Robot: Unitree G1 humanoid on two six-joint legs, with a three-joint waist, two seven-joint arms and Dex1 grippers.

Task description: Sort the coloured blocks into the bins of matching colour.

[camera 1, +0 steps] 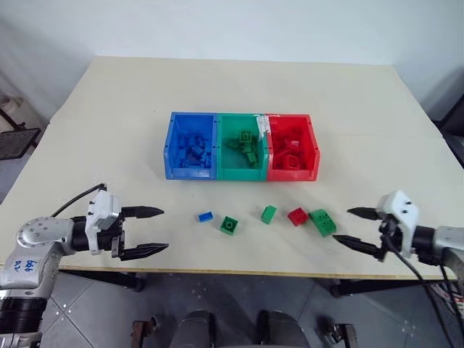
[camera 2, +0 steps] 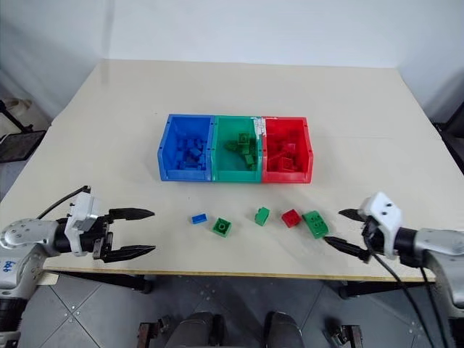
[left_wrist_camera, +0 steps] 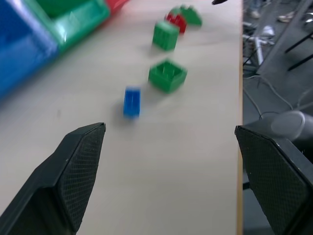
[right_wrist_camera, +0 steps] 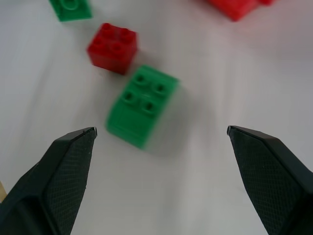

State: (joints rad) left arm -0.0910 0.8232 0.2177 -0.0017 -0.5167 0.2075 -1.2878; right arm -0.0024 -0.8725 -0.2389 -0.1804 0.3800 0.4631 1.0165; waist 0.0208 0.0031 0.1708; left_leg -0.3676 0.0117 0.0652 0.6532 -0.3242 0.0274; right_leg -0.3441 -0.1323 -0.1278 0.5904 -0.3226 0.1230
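Both hands hang low over the near edge of the desk (camera 1: 109, 130), empty, fingers spread wide. From the left hand (camera 1: 147, 231), at the desk's 7 o'clock corner, the blue block (camera 1: 205, 216) lies at about 2 o'clock, near but apart from the fingertips, with a small green block (camera 1: 230, 225) just beyond it. From the right hand (camera 1: 353, 228), at the 5 o'clock corner, the larger green block (camera 1: 322, 222) lies at 9 o'clock, just beside the fingertips without touching; in the right wrist view it sits between the two fingers, a little ahead of them. A red block (camera 1: 297, 216) is just beside that green one on its far side, and another small green block (camera 1: 269, 214) lies further on toward the left hand. All five loose blocks form a rough row along the near part of the desk. Behind them, near the middle, stand the joined bins: the blue bin (camera 1: 170, 148), green bin (camera 1: 225, 154) and red bin (camera 1: 313, 148), each holding blocks of its own colour.
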